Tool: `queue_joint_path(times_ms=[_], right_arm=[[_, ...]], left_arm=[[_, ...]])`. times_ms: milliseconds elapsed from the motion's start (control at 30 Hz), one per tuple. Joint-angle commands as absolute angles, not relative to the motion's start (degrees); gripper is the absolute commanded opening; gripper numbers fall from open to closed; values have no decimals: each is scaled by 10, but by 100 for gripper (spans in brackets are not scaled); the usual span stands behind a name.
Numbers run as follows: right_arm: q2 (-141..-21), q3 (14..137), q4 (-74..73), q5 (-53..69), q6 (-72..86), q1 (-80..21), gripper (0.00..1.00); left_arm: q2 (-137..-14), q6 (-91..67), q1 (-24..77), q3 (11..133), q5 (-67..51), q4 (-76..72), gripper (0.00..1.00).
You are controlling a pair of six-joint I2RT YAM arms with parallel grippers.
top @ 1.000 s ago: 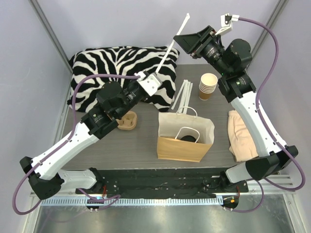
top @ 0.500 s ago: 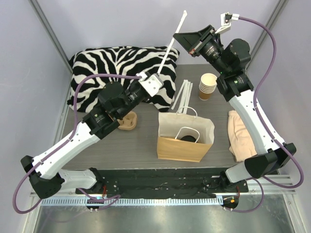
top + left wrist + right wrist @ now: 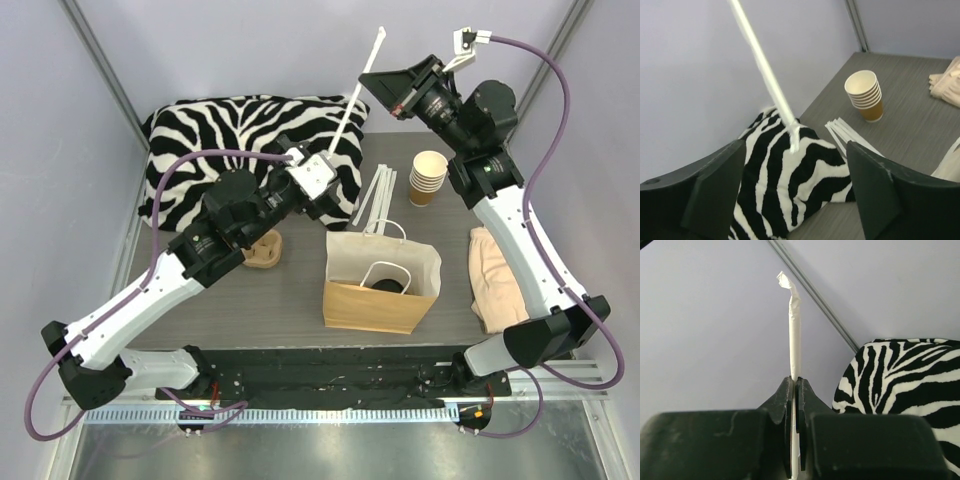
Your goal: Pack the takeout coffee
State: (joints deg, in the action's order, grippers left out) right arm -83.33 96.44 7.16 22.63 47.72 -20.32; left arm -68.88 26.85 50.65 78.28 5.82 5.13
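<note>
1. Evidently the step in hand concerns the straw. The right gripper (image 3: pixel 794 385), raised high at the back of the table (image 3: pixel 290 290), has its jaws pressed together on a paper-wrapped straw (image 3: pixel 795 340), which sticks out on both sides of the pinch.
2. The left gripper (image 3: pixel 795 160) is spread wide and holds nothing. It hovers over the zebra cushion (image 3: pixel 220 130), aimed up at the straw's lower end, which shows between its fingers (image 3: pixel 715 190) but well apart from them.
3. The takeout coffee (image 3: pixel 385 286) is judged to be the dark round lid low inside the open paper bag (image 3: pixel 375 312) at the near middle of the table, so the cup seems already packed.
4. The next move probably calls for bringing the straw to the bag with the right gripper. It would have to go in end first beside the cup, clear of the bag's handle loops.
5. Hidden or unclear:
   - The bag walls conceal the cup's body, and a handle loop crosses the lid.
   - The left fingertips are hard to pick out from above against the stripes.
   - The right wrist view cuts off the straw below the pinch.
6. A stack of lidless cups (image 3: pixel 428 177) and spare straws (image 3: pixel 372 197) lie behind the bag, untouched.
</note>
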Motion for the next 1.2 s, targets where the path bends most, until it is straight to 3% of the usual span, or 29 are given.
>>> queue_joint_path(times_ms=[0, 167, 267, 400, 500, 967, 1167], right_arm=[[-783, 967, 61, 262, 430, -164, 1], [-718, 969, 4, 387, 352, -163, 1], [-687, 976, -103, 438, 297, -163, 1], [-628, 970, -260, 461, 104, -167, 1], [-614, 979, -347, 467, 51, -168, 1], [-563, 901, -415, 468, -116, -168, 1], [-544, 840, -408, 478, -115, -168, 1]], left_arm=[[-650, 191, 487, 816, 93, 128, 91], [-628, 102, 390, 829, 83, 239, 97], [-621, 80, 326, 822, 82, 285, 98], [-600, 63, 301, 794, 79, 301, 98], [-594, 55, 300, 773, 80, 308, 98], [-600, 61, 300, 780, 55, 318, 98], [-607, 61, 301, 789, 47, 322, 98]])
